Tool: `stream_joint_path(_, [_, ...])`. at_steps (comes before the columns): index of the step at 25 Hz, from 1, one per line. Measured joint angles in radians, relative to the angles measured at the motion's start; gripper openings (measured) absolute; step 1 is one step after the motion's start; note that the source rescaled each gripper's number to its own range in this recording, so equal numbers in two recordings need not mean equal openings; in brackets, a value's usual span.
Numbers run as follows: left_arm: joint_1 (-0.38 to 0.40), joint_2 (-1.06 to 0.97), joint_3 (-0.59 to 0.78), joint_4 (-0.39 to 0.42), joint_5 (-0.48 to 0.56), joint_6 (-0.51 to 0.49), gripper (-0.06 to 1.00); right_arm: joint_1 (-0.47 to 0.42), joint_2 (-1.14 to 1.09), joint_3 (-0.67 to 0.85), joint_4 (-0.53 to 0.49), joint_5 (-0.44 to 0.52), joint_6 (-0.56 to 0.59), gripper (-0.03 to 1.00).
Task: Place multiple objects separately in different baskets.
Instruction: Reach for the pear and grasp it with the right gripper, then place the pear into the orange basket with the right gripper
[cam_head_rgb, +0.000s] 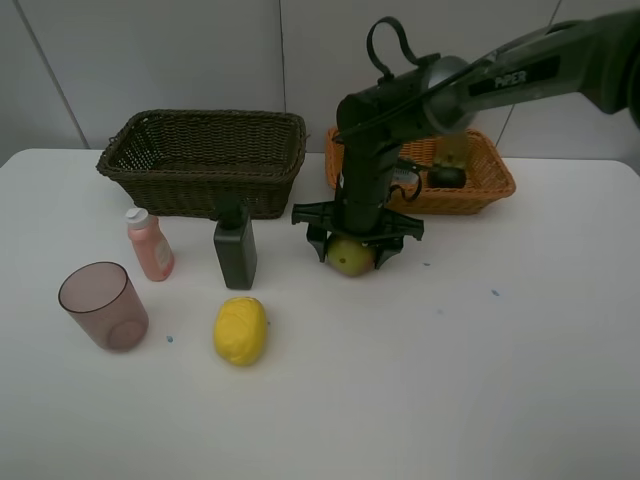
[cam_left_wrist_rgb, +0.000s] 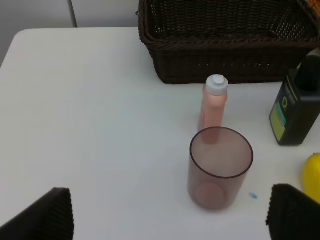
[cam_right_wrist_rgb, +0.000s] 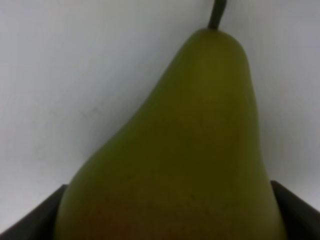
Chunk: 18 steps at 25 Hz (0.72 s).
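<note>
While right hand (cam_head_rgb: 352, 254) straddles pear (cam_right_wrist_rgb: 185, 150), only wrist view shows stem (cam_right_wrist_rgb: 216, 15).

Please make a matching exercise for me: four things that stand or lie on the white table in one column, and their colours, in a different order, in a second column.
Things:
1. cup
2. lemon
3. pear
4. white-capped bottle

Colours:
A. pink
B. green
C. yellow
D. see-through with a brownish tint

Pairs: 1-D, 2-C, 3-B, 4-A
</note>
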Motion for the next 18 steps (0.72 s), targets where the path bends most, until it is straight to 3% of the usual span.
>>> stream_joint_path(9, [0.000,0.000,0.000,0.001,0.000,0.000,1.00,0.000,-0.019,0.000,-0.003,0.036,-0.019,0.71])
stream_joint_path(18, [0.000,0.000,0.000,0.003,0.000,0.000,1.00,0.000,-0.226,0.000,-0.018,0.128,-0.023,0.71])
